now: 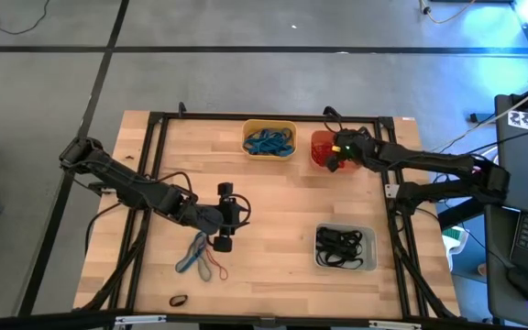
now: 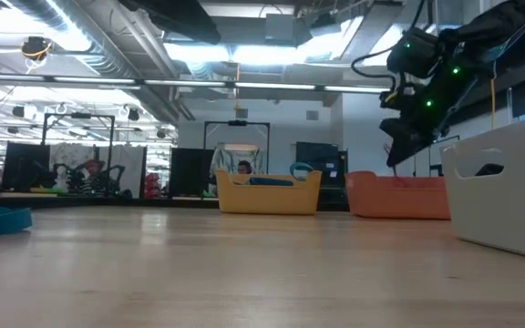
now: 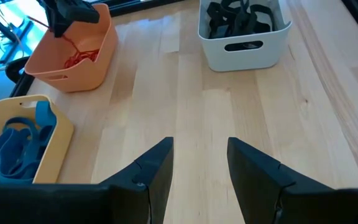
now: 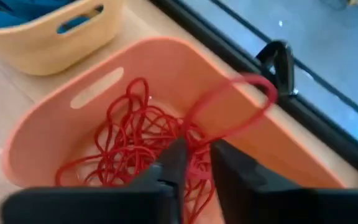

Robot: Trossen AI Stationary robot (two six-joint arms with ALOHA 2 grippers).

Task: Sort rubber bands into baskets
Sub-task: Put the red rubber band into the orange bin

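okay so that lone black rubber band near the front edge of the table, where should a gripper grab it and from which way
The black rubber band lies flat as a small loop, apart from the blue and red bands. Probably best to come straight down from above and pinch one side of the loop, one finger inside and one outside. The open left gripper is the nearer one.

Table (image 2: 244,273): bare pale wood runs across the foreground.
Orange basket (image 2: 397,196): landmark, at the table's far edge.
Yellow basket (image 2: 267,192): left of the orange one, something blue showing over its rim.
Grey basket (image 2: 509,187): right of the orange one, nearer the camera, handle slot facing out.
Right gripper (image 2: 401,150): hangs above the orange basket, green lights glowing on the arm.
Blue band (image 2: 0,220): far left of the orange basket, on the tabletop.
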